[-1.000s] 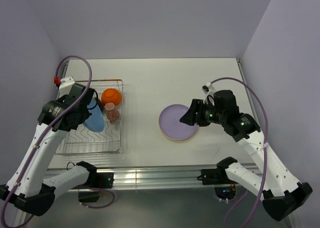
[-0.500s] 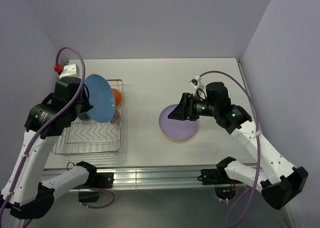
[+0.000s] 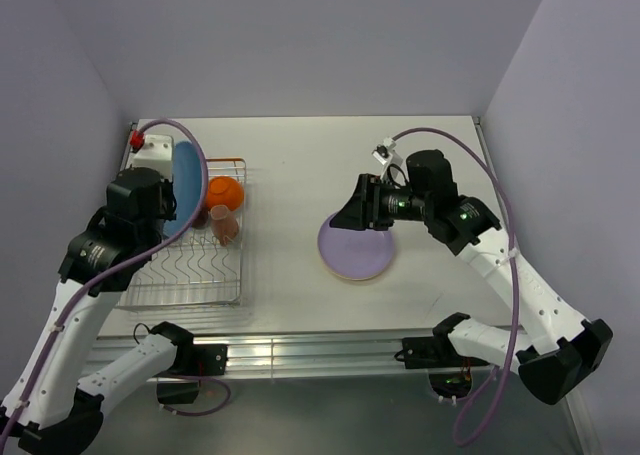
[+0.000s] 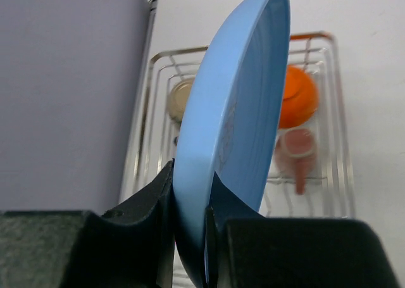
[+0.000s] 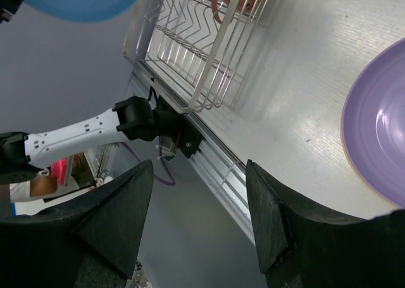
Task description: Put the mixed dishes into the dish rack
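Blue round plate (image 3: 186, 178) held by the left fingers (image 4: 149, 198), which pinch its lower rim and press on its two faces. The plate is carried on edge, nearly upright, above the far left part of the rectangular silver wire dish rack (image 3: 186, 275). This attitude probably suits the rack's wavy wire floor, whose ridges would hold a plate standing on its rim and take little room. The rim is still well clear of the wires.

An orange bowl (image 3: 224, 191) and a pinkish-orange mug (image 3: 225, 225) sit along the right side of the rack, just beside the plate's open face, so any descent must keep to the left of them.

The right fingers (image 5: 120, 218) are spread and hold nothing. They hover over the far left rim of the lilac round plate (image 3: 356, 253), which lies flat on the white surface (image 3: 300, 155), well apart from the rack. In the right wrist view this plate lies outside the gap between the fingers, beside the right-hand one. The posture suggests readiness to take the lilac plate by its rim once the blue one is seated.
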